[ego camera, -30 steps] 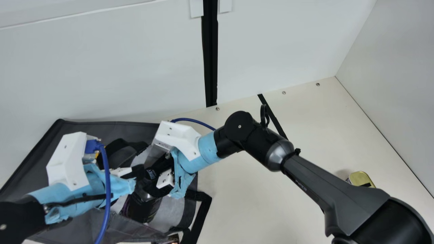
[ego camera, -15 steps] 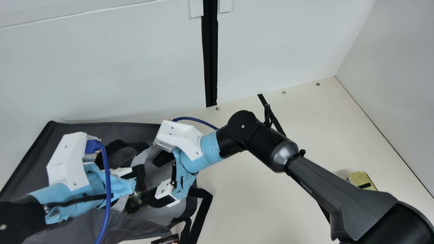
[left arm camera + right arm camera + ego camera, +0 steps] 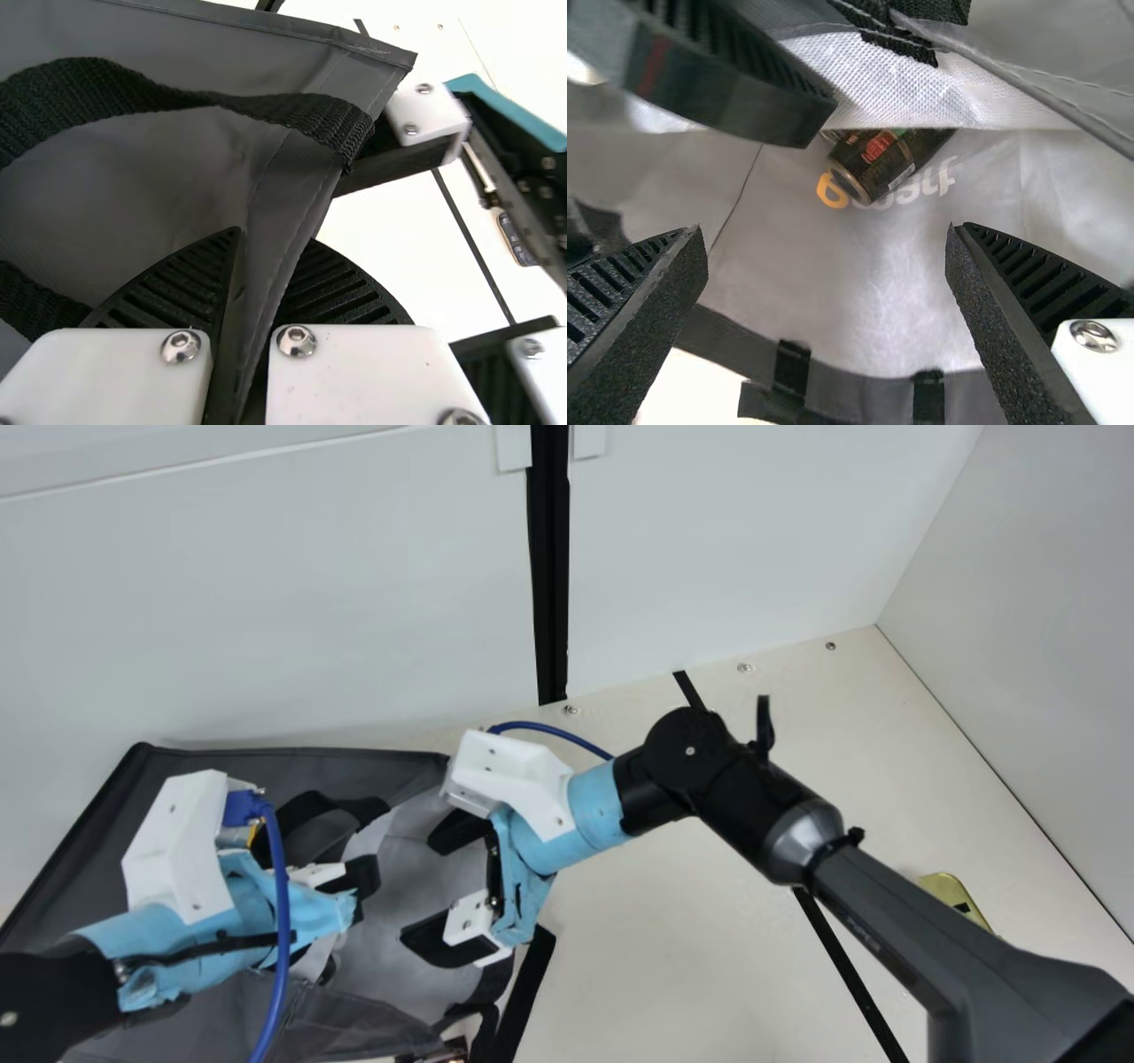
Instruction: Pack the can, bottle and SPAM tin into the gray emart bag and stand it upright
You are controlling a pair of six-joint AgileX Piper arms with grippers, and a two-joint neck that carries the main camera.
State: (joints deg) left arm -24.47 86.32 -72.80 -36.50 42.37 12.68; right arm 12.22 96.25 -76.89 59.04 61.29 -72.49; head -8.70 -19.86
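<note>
Fabric of the gray emart bag (image 3: 80, 824) is probably behaving as soft and limp, so we are pinching its edge in the left tool (image 3: 273, 239) while spreading the right tool (image 3: 421, 888) at its mouth. A dark cylinder (image 3: 888, 159), can or bottle, is lying inside, likely calling for a grip across its smooth body, and is showing a red-and-green label. The SPAM tin (image 3: 946, 887) is sitting on the worktop (image 3: 638, 974), presumably needing a firm hold on its stiff sides.
</note>
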